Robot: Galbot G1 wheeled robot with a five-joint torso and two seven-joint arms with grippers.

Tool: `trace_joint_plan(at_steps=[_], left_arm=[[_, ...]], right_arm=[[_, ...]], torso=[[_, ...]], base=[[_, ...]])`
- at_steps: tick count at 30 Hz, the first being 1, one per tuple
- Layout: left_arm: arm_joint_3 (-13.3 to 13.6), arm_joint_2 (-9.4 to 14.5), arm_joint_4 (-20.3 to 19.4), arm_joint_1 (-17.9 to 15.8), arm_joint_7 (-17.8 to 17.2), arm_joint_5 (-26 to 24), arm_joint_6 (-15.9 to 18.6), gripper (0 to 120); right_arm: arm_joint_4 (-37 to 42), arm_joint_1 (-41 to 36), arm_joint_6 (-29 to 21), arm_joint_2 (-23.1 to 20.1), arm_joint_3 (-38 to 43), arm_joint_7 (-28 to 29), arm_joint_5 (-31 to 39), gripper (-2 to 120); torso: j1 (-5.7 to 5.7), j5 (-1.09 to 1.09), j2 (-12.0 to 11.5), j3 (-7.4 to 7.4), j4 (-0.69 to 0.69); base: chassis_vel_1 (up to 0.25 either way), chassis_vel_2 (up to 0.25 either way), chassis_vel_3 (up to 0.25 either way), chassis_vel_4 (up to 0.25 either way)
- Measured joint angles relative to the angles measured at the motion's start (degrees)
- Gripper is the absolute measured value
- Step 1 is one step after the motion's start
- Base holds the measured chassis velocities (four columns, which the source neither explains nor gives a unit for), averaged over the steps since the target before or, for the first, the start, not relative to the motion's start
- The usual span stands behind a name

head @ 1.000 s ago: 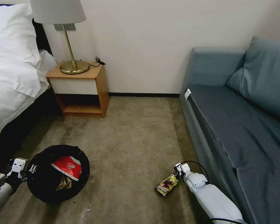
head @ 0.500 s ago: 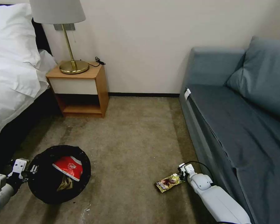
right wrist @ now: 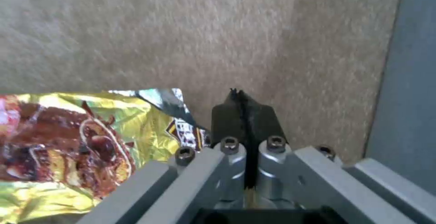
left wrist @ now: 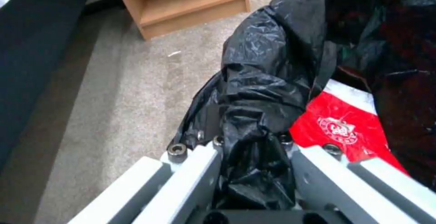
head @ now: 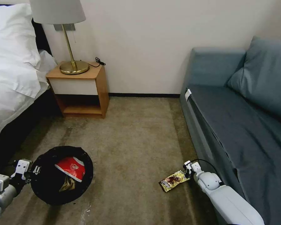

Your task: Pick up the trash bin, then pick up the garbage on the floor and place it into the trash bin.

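Two claws are engaged. Left claw pinches the black liner at the rim of the trash bin, low beside the bed; a red packet lies inside. Right claw, tips pressed together, sits by the sofa at one end of the crinkled gold-brown foil wrapper. Its long axis runs away from that claw toward the bin, flat on carpet.

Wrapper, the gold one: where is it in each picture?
Head view: wrapper on the carpet, at the right gripper, beside the sofa.
Right wrist view: against that gripper's shut fingers.
Left wrist view: faces the bin instead.
Shared landmark: the carpet.
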Motion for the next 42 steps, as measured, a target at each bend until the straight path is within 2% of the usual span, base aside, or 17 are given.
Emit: trace_joint_plan(at_steps=[24, 31, 42], left_arm=[[2.59, -0.21, -0.10, -1.84, -0.38, 0.85, 0.52, 1], [2.73, -0.13, -0.30, -1.96, -0.45, 0.85, 0.70, 1], [2.69, -0.54, -0.25, -1.82, -0.44, 1.11, 0.67, 1]], right_arm=[[14.53, 0.98, -3.03, -4.32, -2.01, 0.55, 7.32, 0], [14.17, 0.24, -3.00, -4.52, -1.74, 0.55, 7.43, 0], [13.61, -5.36, -3.28, -4.38, 2.50, 2.45, 9.97, 0]], torso=[[0.00, -0.02, 0.00, 0.00, 0.00], [0.00, -0.01, 0.00, 0.00, 0.00], [0.00, 0.00, 0.00, 0.00, 0.00]], base=[[0.000, 0.000, 0.000, 0.000], [0.000, 0.000, 0.000, 0.000], [0.000, 0.000, 0.000, 0.000]])
